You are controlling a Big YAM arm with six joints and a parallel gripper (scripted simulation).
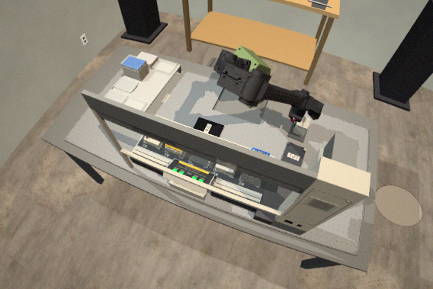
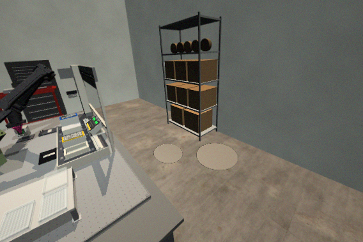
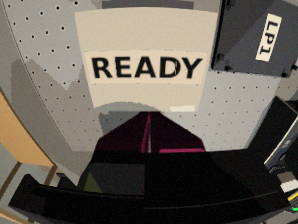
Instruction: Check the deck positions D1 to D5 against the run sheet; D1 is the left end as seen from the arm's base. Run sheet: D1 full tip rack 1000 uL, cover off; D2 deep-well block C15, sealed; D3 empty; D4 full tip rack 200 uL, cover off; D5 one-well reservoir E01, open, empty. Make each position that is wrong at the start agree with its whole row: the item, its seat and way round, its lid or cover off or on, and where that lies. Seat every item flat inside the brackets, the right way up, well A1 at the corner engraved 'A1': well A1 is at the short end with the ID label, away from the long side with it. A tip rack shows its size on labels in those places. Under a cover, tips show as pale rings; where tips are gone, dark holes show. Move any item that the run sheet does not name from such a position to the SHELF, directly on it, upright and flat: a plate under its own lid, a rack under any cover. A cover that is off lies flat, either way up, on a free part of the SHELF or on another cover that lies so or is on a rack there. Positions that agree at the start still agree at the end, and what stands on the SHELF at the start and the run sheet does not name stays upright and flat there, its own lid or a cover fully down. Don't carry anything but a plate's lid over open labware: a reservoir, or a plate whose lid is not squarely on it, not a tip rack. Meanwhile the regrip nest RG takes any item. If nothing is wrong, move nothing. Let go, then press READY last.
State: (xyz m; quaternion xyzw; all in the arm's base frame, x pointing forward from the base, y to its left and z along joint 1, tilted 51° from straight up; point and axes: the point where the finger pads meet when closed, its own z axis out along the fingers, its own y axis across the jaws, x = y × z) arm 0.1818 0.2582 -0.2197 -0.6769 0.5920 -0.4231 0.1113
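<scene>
My gripper point(image 3: 149, 109) is shut and holds nothing. Its magenta fingertips point straight down at the near edge of the cream READY button point(image 3: 147, 63). In the top view the gripper point(image 1: 295, 121) hangs over that button point(image 1: 301, 126) at the right of the table. The deck point(image 1: 198, 171) lies under the grey gantry; a yellow-labelled rack point(image 2: 73, 136) and a blue-labelled rack point(image 2: 68, 117) stand in its row. The other deck positions are too small or too hidden to read.
The white SHELF point(image 1: 142, 80) at the far left carries a blue-topped rack point(image 1: 134, 66) and several flat clear covers or plates. A black LP1 pad point(image 3: 256, 32) lies beside the button. Another black pad point(image 1: 208, 127) lies mid-table. The gantry beam point(image 1: 198, 143) spans the deck.
</scene>
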